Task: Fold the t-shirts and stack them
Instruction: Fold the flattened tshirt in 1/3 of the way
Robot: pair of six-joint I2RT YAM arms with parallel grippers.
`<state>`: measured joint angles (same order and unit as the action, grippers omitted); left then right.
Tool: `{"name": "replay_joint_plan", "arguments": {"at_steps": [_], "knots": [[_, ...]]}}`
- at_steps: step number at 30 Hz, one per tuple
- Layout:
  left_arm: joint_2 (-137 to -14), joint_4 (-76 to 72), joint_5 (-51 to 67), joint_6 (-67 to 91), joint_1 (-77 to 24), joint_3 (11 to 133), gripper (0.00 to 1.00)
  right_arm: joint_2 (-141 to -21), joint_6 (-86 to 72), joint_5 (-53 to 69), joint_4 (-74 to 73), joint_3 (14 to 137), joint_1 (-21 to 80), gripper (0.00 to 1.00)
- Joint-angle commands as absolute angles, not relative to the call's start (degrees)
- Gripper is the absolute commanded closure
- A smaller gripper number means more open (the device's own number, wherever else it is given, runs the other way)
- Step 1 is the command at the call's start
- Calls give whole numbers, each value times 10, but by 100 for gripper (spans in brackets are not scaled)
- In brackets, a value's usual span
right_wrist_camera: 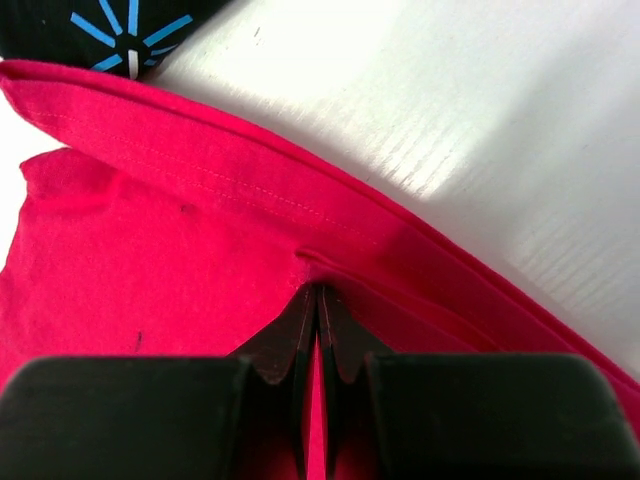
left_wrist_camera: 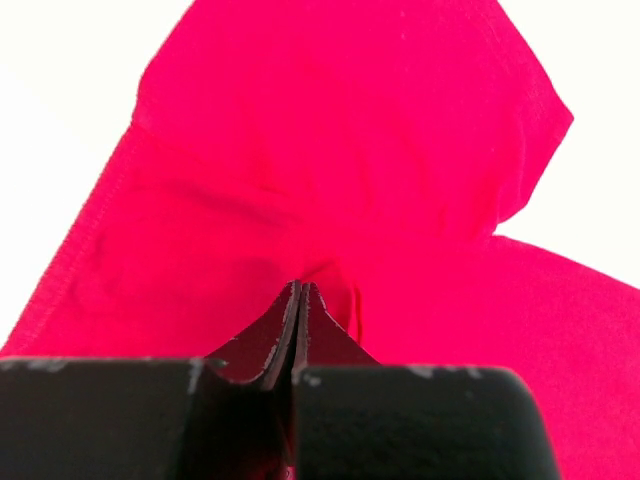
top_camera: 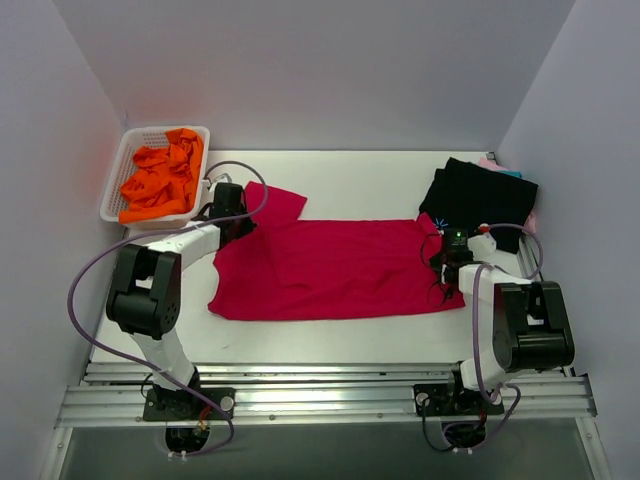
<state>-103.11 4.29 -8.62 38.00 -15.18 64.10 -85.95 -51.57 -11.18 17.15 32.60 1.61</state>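
Crimson t-shirt [top_camera: 330,270] laid flat across mid-table, pinched at both ends.

Cloth is broad and mostly smooth, with one sleeve [top_camera: 275,203] flaring toward 11 o'clock and the hem doubled over at the 3 o'clock end. The left gripper [top_camera: 232,222] is clamped tight on a fold below the sleeve. The right gripper [top_camera: 447,262] is clamped tight on the hem. A folded black tee [top_camera: 480,195] with a blue mark [right_wrist_camera: 125,35] lies just beside it at 2 o'clock. A white basket [top_camera: 112,190] of orange cloth [top_camera: 160,180] stands at 10 o'clock. White table [top_camera: 350,175] shows along 12 and 6 o'clock.
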Motion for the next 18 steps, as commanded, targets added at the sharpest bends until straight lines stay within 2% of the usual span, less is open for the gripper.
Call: {"name": "replay_joint_plan", "arguments": {"at_steps": [1,11,12,16,18], "knots": [[-1017,69,-109,359,-145,685,98,-838,-519,-140,145,317,5,100],[-1048,123,-121,342,-145,759,96,-843,-517,-127,148,315,3,100],[-1055,128,-112,342,-145,762,82,-844,-518,-123,149,314,3,100],[-1059,114,-80,347,-151,740,40,-846,-518,-122,149,316,-14,100],[-1058,98,-64,350,-153,725,34,-846,-517,-121,150,316,-14,100]]}}
